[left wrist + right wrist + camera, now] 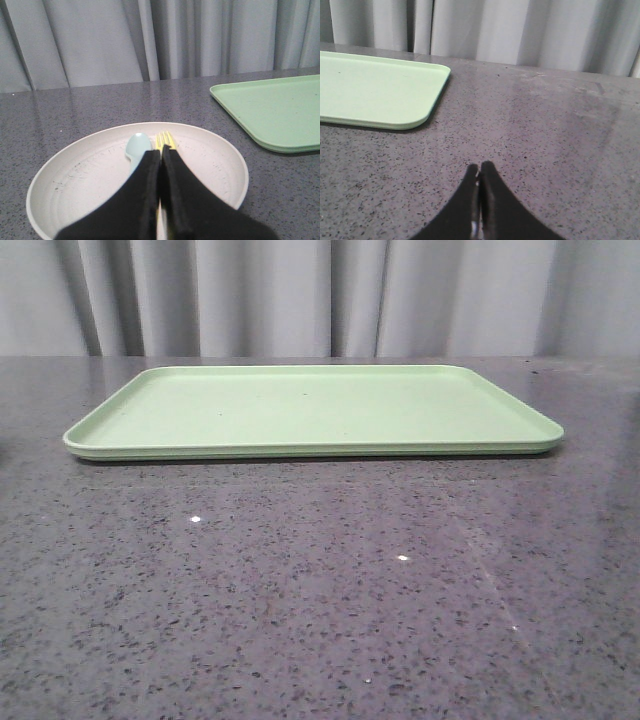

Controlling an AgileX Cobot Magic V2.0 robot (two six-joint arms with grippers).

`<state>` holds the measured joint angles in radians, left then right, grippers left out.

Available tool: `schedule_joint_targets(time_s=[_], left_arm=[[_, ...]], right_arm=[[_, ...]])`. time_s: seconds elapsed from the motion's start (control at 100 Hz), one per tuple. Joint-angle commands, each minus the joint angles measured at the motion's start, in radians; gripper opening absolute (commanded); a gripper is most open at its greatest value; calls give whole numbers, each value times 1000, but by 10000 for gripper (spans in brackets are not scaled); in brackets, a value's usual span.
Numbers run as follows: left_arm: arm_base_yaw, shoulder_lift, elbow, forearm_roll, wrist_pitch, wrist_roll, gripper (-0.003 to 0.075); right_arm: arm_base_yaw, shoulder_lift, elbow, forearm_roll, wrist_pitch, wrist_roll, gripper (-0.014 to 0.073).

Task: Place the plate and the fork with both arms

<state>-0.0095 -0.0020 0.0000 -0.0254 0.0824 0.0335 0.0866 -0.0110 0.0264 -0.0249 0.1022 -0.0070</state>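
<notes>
Fork tines of the small yellow plastic fork [165,139] poke out just past my closed, empty left fingers [161,156], its length running along them, inside the wide round cream-white plate [220,155]; my right fingers [479,176], also closed, hold nothing.

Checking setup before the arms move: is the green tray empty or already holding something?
Empty. The front view shows the tray with a bare surface; the plate, with the fork and spoon, sits on the table beside it.
</notes>
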Motion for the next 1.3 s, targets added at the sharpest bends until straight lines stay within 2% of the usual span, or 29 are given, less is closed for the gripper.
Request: schedule_joint_targets(time_s=[0.0, 0.67, 0.88, 0.97, 1.11, 1.2, 1.29], left_arm=[[-7, -32, 11, -2, -82, -7, -20], [-7, -32, 11, -2, -82, -7, -20], [-7, -32, -6, -2, -91, -7, -20], [-7, -32, -42, -2, -54, -7, -20], [-7, -13, -130, -54, 10, -7, -20], [-7, 32, -205, -122, 44, -7, -20], [-7, 94, -305, -136, 138, -7, -20]], right_arm=[[-6, -23, -5, -2, -81, -6, -119], [-6, -23, -5, -2, -82, -6, -119], [-6, -23, -7, -2, -191, -6, -119], [-6, -23, -26, -2, -239, -3, -119], [-6, -7, -125, -2, -166, 7, -119], [-6, 36, -224, -2, -52, 7, -119], [-6, 107, -330, -2, 61, 7, -119]])
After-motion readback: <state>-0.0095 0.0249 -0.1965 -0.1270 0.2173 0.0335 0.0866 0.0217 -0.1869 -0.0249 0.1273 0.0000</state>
